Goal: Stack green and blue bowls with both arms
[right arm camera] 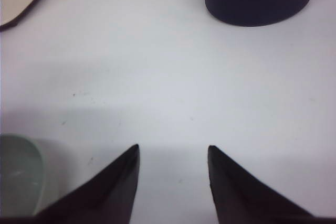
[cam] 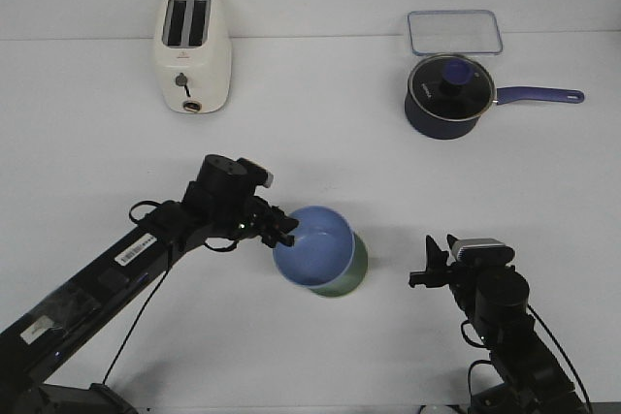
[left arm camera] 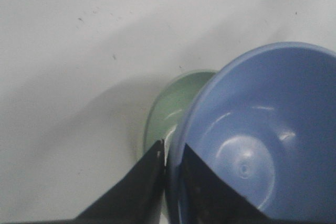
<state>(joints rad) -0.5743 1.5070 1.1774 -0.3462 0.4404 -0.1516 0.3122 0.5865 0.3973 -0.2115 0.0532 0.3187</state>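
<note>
The blue bowl (cam: 312, 247) is held tilted above the green bowl (cam: 353, 273) near the middle of the white table (cam: 320, 143), on the robot's side of it. Only a crescent of the green bowl shows past the blue bowl's right and lower edge in the front view.

The left gripper (cam: 284, 231) reaches in from the left and meets the blue bowl at its left rim. In the left wrist view the left gripper (left arm camera: 167, 153) has its two fingers pressed close with the blue bowl's rim (left arm camera: 181, 129) pinched between them: one finger lies inside the bowl, the other outside it, over the green bowl (left arm camera: 170, 106).

The right gripper (cam: 427, 264) hovers to the right of the two bowls, apart from them. In the right wrist view the right gripper (right arm camera: 173, 150) has its fingers spread, with bare table between the tips. An edge of the green bowl (right arm camera: 18, 174) shows beside one finger.

At the far side of the table stand a cream toaster (cam: 192, 53) on the left, and on the right a dark saucepan (cam: 449, 96) with a long handle, just in front of a clear container (cam: 454, 32).
</note>
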